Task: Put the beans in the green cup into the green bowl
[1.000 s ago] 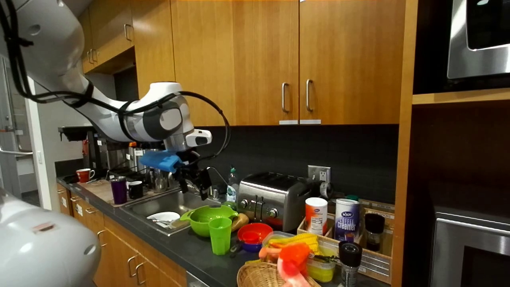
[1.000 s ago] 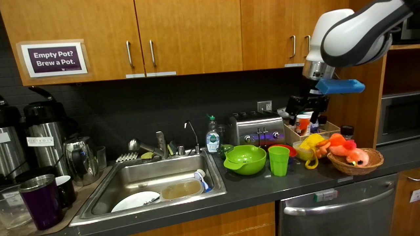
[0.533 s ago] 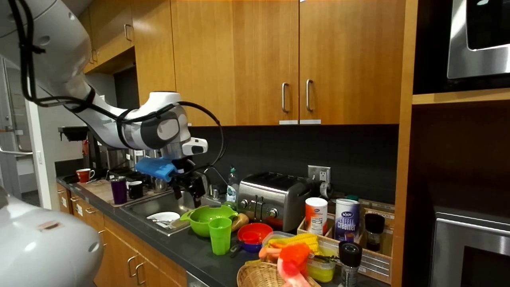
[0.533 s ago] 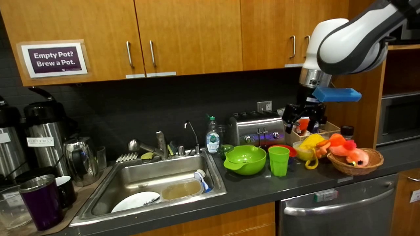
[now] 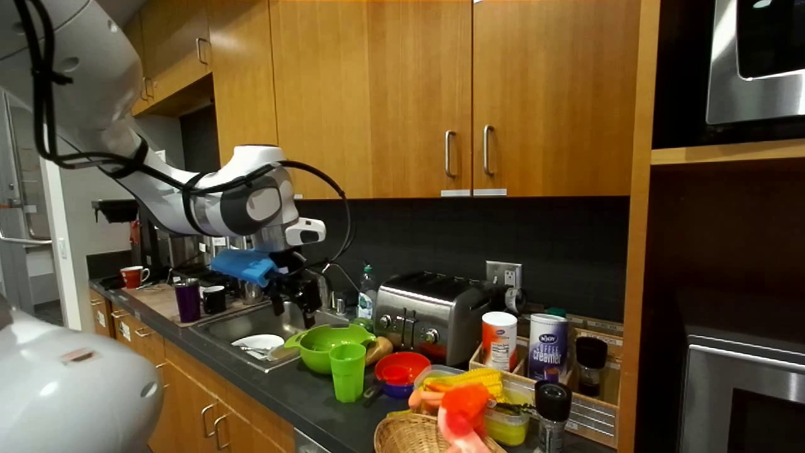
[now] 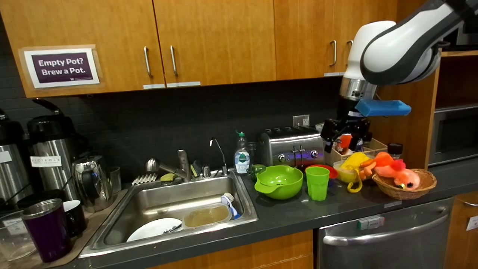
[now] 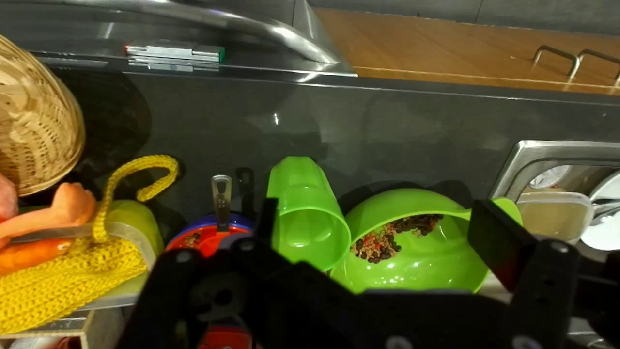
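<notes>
The green cup (image 6: 317, 183) stands upright on the tabletop (image 6: 287, 213), just to the right of the green bowl (image 6: 282, 191), in which mixed beans (image 7: 380, 240) lie against the near side; whether the rims touch I cannot tell; in the wrist view no beans show on the part of the cup's inside that can be seen, though its bottom cannot be made out; so I judge that the pouring may be done, and the first danger is a needless grasp; if some beans do remain in the cup, the opposite mistake, stopping too soon, would leave the task short; should the cup be lifted, the cramped spot beside the bowl is the likely trouble, since a tip coming down there could shove the bowl left toward the sink (image 6: 244, 198) or topple the tall, tapered cup; smooth plastic might slide under a weak hold, and a hasty tilt could throw beans past the bowl; the red dish (image 5: 413, 360), close behind and to the right of the cup, could be clipped by a wide approach, spilling the little it holds; the pincer (image 7: 380, 228) hangs above all this, spread wide and clamped on nothing; swung low to the right, it might snag the yellow knitted toy (image 6: 353, 162) or drag the wicker basket (image 6: 416, 192).
</notes>
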Robot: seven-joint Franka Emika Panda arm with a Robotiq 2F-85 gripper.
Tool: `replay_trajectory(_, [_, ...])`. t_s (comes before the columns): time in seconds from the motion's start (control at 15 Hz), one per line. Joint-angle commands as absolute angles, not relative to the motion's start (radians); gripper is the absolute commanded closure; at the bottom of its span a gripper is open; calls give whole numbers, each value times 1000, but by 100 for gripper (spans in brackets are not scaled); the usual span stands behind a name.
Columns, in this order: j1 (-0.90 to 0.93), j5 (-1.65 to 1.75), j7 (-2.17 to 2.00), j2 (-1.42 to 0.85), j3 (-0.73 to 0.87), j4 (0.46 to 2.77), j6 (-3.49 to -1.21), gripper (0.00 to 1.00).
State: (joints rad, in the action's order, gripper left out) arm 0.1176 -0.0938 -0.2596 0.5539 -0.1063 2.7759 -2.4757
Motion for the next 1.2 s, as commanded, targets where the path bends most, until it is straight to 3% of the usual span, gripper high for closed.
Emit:
replay_trajectory(0.0, [107,-103,-252,555,-117,2774,-2472,0])
replay_trajectory(0.67, [95,-139,-157,545,-26,2660,-2273,0])
replay_trajectory(1.13, [119,-256,-2,464,53,2613,-2255,0])
